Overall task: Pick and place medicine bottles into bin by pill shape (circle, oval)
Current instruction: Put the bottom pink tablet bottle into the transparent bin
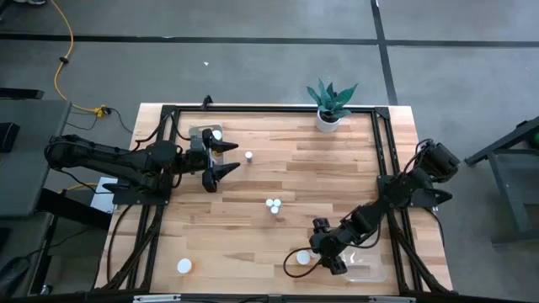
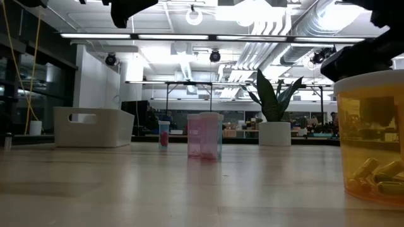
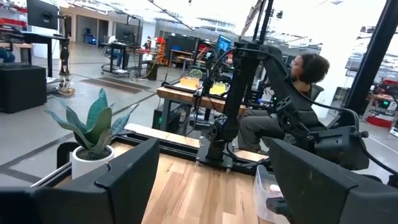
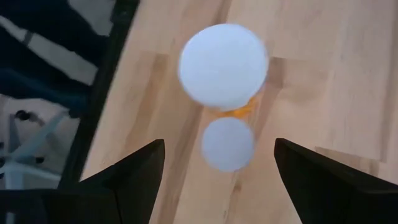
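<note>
My right gripper (image 1: 320, 249) is open near the table's near edge, pointing down over an orange medicine bottle with a white cap (image 1: 303, 257). In the right wrist view the fingers (image 4: 217, 180) stand apart on either side of two white caps, a larger one (image 4: 224, 65) and a smaller one (image 4: 228, 144), with some orange body between them. In the low view that bottle (image 2: 369, 142) stands upright and holds oval pills. My left gripper (image 1: 229, 158) is open and empty at the far left, next to a bin (image 1: 205, 135) with one white cap in it.
Other bottles stand on the table: one (image 1: 249, 156) by the left gripper, three together (image 1: 273, 206) mid-table, one (image 1: 184, 266) at the near left. A clear bin (image 1: 368, 268) lies beside the right gripper. A potted plant (image 1: 328, 108) stands at the far edge. A person sits beyond the table (image 3: 305, 68).
</note>
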Available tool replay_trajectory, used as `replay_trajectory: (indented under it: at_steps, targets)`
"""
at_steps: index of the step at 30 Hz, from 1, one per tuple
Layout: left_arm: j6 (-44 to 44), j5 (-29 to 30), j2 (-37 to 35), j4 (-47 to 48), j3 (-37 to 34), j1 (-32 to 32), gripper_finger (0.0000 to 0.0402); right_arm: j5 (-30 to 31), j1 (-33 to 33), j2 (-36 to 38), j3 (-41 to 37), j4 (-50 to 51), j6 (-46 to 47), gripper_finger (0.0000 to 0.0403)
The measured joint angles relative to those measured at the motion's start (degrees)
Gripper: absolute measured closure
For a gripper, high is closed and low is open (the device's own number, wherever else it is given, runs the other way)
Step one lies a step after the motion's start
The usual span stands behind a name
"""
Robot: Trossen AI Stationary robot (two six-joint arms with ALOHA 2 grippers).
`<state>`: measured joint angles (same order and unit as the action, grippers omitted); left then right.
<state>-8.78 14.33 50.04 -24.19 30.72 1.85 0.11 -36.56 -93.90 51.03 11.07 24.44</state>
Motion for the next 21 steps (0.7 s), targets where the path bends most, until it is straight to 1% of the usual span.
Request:
replay_trajectory:
  at_steps: [4,8,10,21]
  targets:
    - [0.0,0.0,0.0,0.0,0.0,0.0,0.0108,2.5,0.0,0.0,0.0,-0.6,0.0,0.0107]
    - [0.0,0.5,0.0,0.0,0.0,0.0,0.0108,2.5,-0.2,0.0,0.0,-0.4,0.2,0.0109]
    - [0.0,0.9,0.0,0.0,0.0,0.0,0.0108,2.4,-0.3,0.0,0.0,-0.4,0.2,0.0117]
    - [0.0,1.5,0.0,0.0,0.0,0.0,0.0108,2.4,-0.3,0.0,0.0,-0.2,0.2,0.0209]
